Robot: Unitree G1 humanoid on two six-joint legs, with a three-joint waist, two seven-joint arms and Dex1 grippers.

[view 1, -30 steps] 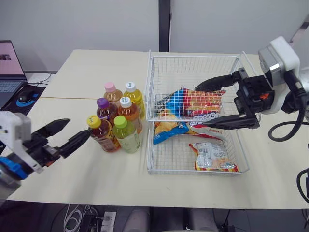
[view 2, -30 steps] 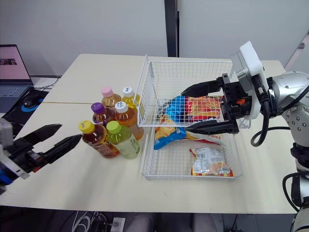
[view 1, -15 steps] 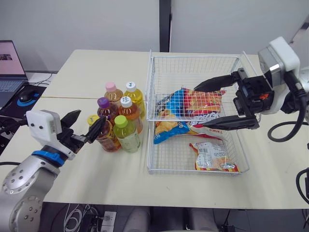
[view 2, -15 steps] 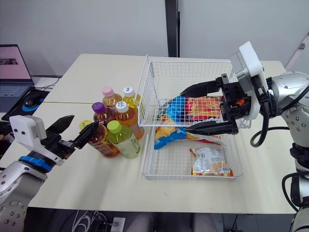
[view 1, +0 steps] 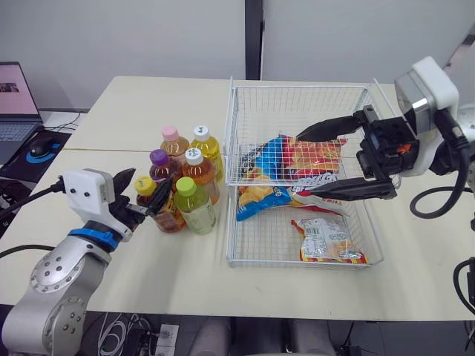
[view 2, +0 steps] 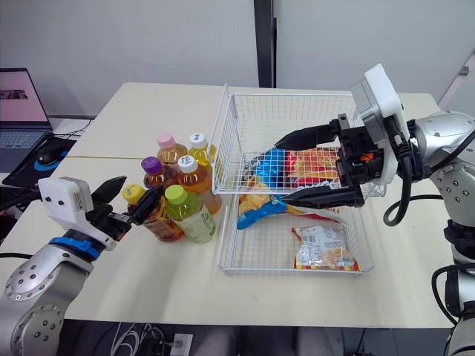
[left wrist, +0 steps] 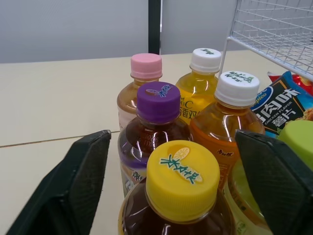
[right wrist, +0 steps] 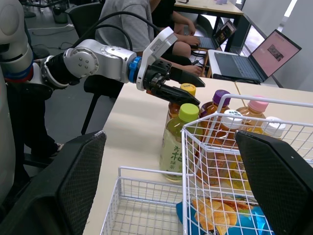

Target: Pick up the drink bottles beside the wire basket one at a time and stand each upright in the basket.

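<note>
The left gripper [view 1: 148, 185] has been advancing to the yellow-capped bottle [left wrist: 182, 178], its released fingers now flanking the lemon-printed cap. Six round-capped plastic bottles [view 1: 194, 172] are standing clustered on the desk [view 1: 133, 111] just beside the wire basket [view 1: 297, 87], where the right gripper [view 1: 305, 165] is hanging released above glossy snack bags [view 1: 315, 157].

all six bottles [view 1: 194, 213]: clear smooth plastic, glossy, with shiny film labels. The yellow-capped bottle [left wrist: 181, 182] between the left gripper [view 1: 151, 179] fingers [left wrist: 84, 182] shows highlights on its shoulder. caps [left wrist: 158, 101]: matt plastic, ribbed sides, printed tops. Fingers are matt black plastic, faintly grainy (same on the right gripper [view 2: 282, 170]). wire basket [view 1: 300, 87] just beyond the bottles from the left gripper: white-coated metal wire, satin. snack bags [view 1: 312, 157] under the right gripper: glossy crinkled film. table [view 1: 133, 111]: smooth matt cream, looks like laminate.
</note>
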